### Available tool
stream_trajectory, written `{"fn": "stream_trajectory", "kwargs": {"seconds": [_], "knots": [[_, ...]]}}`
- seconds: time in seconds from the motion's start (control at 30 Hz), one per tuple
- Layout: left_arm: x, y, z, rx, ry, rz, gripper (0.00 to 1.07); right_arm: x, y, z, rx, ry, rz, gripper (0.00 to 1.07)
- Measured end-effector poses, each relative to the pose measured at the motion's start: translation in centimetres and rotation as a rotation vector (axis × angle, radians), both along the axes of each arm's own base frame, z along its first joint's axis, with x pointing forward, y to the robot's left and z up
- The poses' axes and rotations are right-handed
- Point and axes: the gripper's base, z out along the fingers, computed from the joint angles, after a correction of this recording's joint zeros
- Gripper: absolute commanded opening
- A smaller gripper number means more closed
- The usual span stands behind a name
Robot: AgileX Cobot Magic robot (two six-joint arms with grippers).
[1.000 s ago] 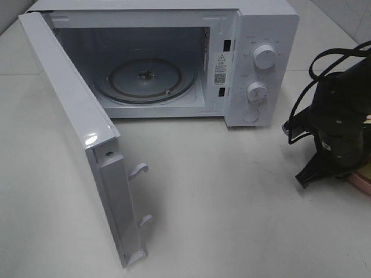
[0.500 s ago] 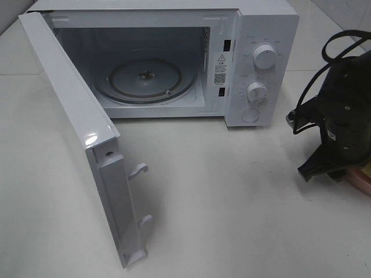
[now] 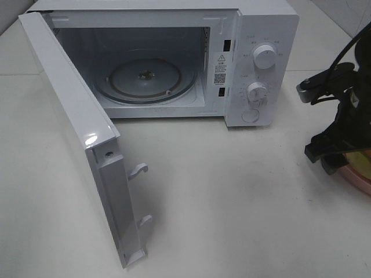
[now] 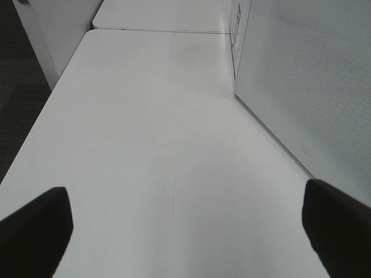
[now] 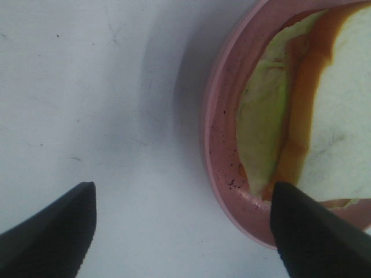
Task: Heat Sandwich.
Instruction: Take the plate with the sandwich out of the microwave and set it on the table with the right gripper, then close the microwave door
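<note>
The sandwich [image 5: 324,110], white bread with pale green lettuce and a tan edge, lies on a round pink plate [image 5: 217,145]. In the exterior high view only a sliver of the plate [image 3: 356,180] shows at the right edge, under my right arm. My right gripper [image 5: 182,237] is open just above the table, straddling the plate's near rim: one finger is over the bare table and the other over the plate's edge. My left gripper [image 4: 185,231] is open over bare table, holding nothing, and is out of the exterior high view.
A white microwave [image 3: 261,63] stands at the back with its door [image 3: 75,127] swung wide to the left and its glass turntable [image 3: 145,81] bare. In the left wrist view the door panel [image 4: 307,75] rises beside the gripper. Cables [image 3: 339,63] hang off the right arm.
The right gripper's jaws have spread from nearly shut to open. The right arm has shifted to the right, over the plate. The left gripper has not changed.
</note>
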Motion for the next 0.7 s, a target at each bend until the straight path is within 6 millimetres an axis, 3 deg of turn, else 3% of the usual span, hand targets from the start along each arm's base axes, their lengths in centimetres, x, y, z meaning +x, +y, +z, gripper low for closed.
{"fn": "stream_trajectory", "kwargs": {"seconds": [0.33,0.7], "knots": [[0.0,0.0,0.0,0.000,0.000,0.000,1.01,-3.7,-0.2,6.3,0.148,-0.108,-0.022,0.81],[0.0,0.0,0.0,0.000,0.000,0.000,1.01,-7.9,-1.1,10.4,0.216,-0.158,-0.039,0.76]]}}
